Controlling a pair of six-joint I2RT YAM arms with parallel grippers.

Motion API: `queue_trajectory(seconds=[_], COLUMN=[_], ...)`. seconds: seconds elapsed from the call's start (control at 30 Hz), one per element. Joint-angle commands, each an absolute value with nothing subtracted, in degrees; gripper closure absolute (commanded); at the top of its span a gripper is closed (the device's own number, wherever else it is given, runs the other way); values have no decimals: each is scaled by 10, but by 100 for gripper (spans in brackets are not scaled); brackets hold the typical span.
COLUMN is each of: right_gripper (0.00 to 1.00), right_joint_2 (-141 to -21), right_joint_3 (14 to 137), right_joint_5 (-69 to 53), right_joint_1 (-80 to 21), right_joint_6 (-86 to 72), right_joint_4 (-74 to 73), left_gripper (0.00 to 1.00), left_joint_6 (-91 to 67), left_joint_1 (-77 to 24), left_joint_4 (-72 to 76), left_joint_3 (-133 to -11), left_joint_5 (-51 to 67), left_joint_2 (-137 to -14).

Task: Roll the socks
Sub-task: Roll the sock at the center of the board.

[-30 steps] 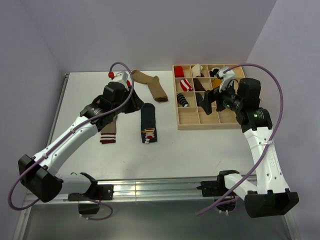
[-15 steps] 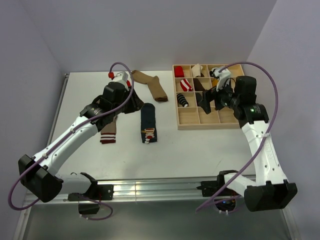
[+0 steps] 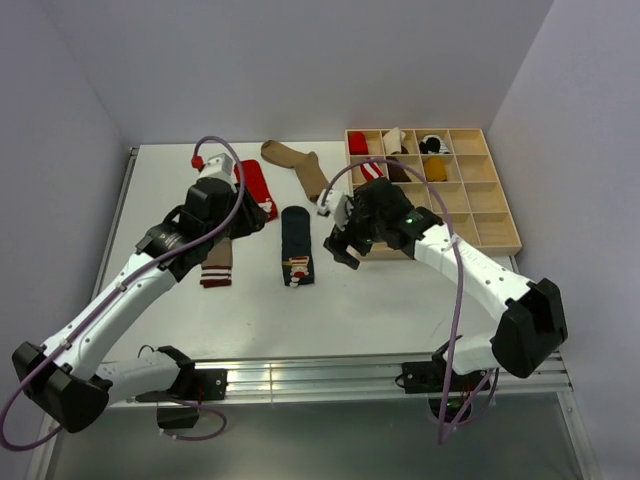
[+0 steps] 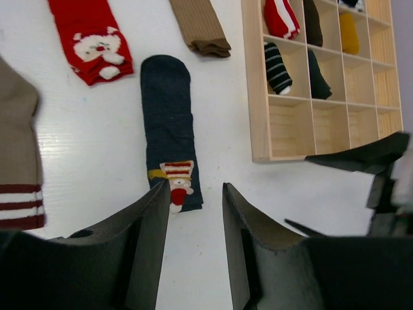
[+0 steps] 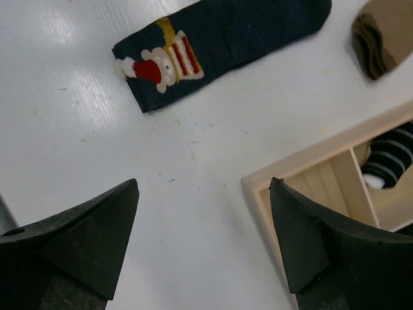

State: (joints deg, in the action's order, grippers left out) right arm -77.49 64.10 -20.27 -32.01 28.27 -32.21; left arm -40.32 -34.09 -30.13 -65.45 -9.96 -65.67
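The white desk (image 3: 400,300) carries a wooden compartment tray (image 3: 490,228) with rolled pairs in it, and to its left four socks lie flat and unrolled: the tan sock (image 3: 218,262), the navy sock (image 3: 296,245), the brown sock (image 3: 297,165) and the red sock (image 3: 256,188). The step looks like the approach to the navy one. The right hand (image 5: 203,194) hangs wide open and empty beside its motif end. The left hand (image 4: 195,200), narrowly parted, holds nothing above that end. Next, one hand probably needs to pinch that end while the other pins the fabric.

On the near side of the navy sock (image 4: 169,123) we find bare table (image 4: 213,169); to its right, the wall of the wooden tray (image 4: 256,97) and the right gripper (image 3: 339,248) narrow the gap.
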Motion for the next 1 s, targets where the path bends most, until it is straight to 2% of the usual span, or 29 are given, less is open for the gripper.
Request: queue_trajectory(seconds=[0.0, 0.23, 0.4, 0.8, 0.97], right_gripper=[11, 14, 15, 18, 25], right_joint_2=[-801, -881, -943, -1003, -1026], right_joint_3=[626, 584, 590, 604, 614], right_joint_5=[-153, -79, -49, -14, -16], right_joint_1=[-363, -458, -500, -534, -541], right_joint_6=[352, 410, 426, 454, 457], right_joint_4=[-262, -185, -155, -114, -116], left_gripper=[57, 56, 56, 56, 56], left_joint_6=[-425, -420, -410, -402, -400], left_joint_1=[-320, -251, -238, -219, -214], left_joint_4=[-329, -357, -366, -350, -347], left_joint_3=[-666, -695, -708, -694, -693], left_joint_5=[-141, -126, -124, -99, -91], left_joint_2=[-621, -581, -576, -583, -591])
